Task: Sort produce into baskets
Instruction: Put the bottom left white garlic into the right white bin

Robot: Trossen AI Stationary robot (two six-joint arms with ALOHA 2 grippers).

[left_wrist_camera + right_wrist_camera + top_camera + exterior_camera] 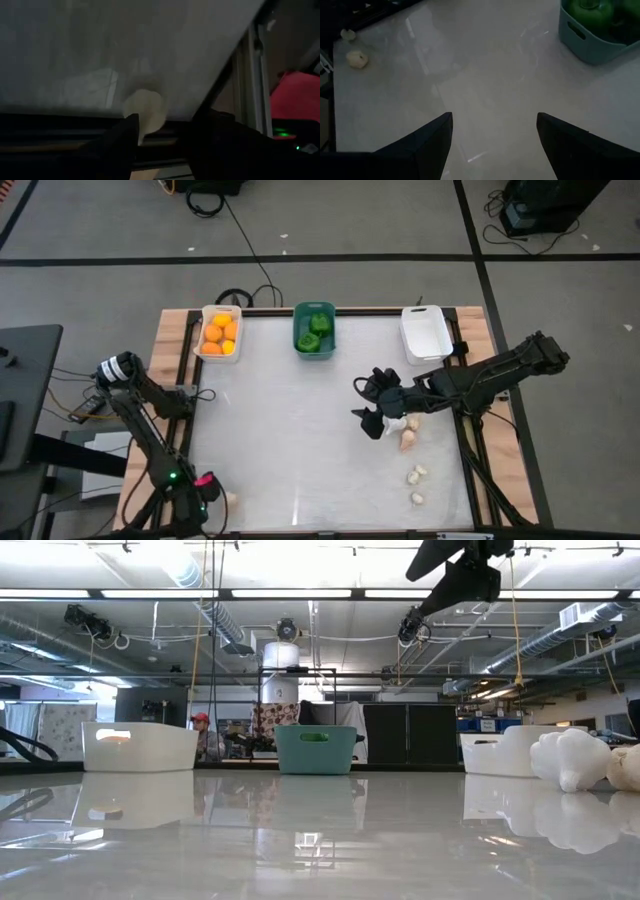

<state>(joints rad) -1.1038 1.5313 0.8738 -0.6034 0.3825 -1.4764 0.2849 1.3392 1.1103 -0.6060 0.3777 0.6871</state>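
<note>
We judged the coming move to turn on the garlic bulbs lying just beside and partly under the right gripper, toward the table's right edge, with two more bulbs nearer the front; the right arm was far the nearer, and the empty white basket stood close behind it. Its jaws were spread wide over bare table and held nothing. At the front-left corner the left gripper had its jaws parted and empty, short of a lone pale bulb.
</note>
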